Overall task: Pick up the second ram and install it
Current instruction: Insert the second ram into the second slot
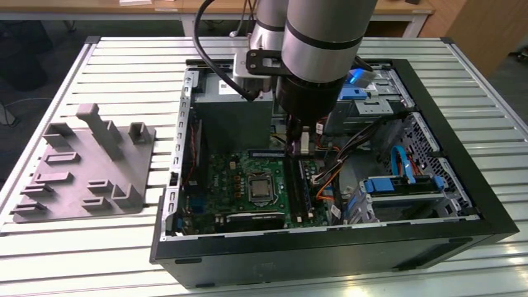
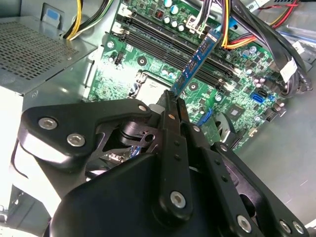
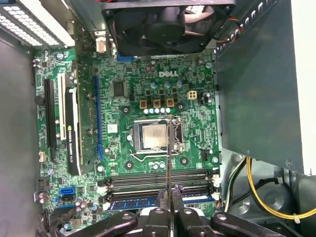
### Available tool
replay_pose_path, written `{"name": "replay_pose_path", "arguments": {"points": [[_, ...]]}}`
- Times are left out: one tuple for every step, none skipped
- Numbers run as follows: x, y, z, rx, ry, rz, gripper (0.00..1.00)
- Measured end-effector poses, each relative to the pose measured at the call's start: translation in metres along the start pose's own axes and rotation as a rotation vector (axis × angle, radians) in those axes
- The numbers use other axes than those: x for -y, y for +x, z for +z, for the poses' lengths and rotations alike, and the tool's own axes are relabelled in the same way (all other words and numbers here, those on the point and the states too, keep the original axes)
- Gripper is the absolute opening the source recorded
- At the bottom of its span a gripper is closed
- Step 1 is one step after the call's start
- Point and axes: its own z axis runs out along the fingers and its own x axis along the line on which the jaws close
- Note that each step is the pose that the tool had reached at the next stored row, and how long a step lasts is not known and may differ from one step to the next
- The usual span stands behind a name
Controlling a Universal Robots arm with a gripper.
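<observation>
My gripper [image 2: 173, 101] is shut on the second ram [image 2: 198, 58], a thin dark blue strip that sticks out from between the fingers, tilted above the green motherboard [image 2: 148, 74]. In the first wrist view the ram [image 3: 168, 148] shows edge-on as a thin line over the processor socket [image 3: 148, 136], with the gripper [image 3: 168, 193] closed at its end. The long black memory slots [image 3: 158, 178] lie just under it. Another blue memory stick [image 3: 138, 203] sits in the slot nearest the gripper. In the exterior view the gripper [image 1: 295, 139] hangs inside the open computer case [image 1: 462, 210].
A black fan [image 3: 168, 24] and a grey power supply box [image 3: 256, 84] border the board. Yellow and black cables [image 3: 249, 182] run close to the slots. A black expansion card [image 3: 71, 128] stands on the board. A grey fixture [image 1: 83, 167] lies on the slatted table at the exterior view's left.
</observation>
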Motion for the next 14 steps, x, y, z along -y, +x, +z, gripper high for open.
{"name": "replay_pose_path", "arguments": {"points": [[0.0, 0.0, 0.0, 0.0002, 0.0004, 0.008, 0.13], [0.0, 0.0, 0.0, 0.0005, 0.0009, 0.017, 0.13], [0.0, 0.0, 0.0, 0.0007, 0.0013, 0.025, 0.13], [0.0, 0.0, 0.0, 0.0009, 0.0017, 0.033, 0.13], [0.0, 0.0, 0.0, 0.0012, 0.0021, 0.041, 0.13], [0.0, 0.0, 0.0, 0.0014, 0.0025, 0.049, 0.13], [0.0, 0.0, 0.0, 0.0016, 0.0029, 0.057, 0.13], [0.0, 0.0, 0.0, 0.0018, 0.0033, 0.065, 0.13], [0.0, 0.0, 0.0, 0.002, 0.0037, 0.072, 0.13], [0.0, 0.0, 0.0, 0.0022, 0.0041, 0.08, 0.13], [0.0, 0.0, 0.0, 0.0025, 0.0045, 0.087, 0.13], [0.0, 0.0, 0.0, 0.0026, 0.0048, 0.094, 0.13], [0.0, 0.0, 0.0, 0.0028, 0.0052, 0.101, 0.13], [0.0, 0.0, 0.0, 0.003, 0.0055, 0.107, 0.13]]}}
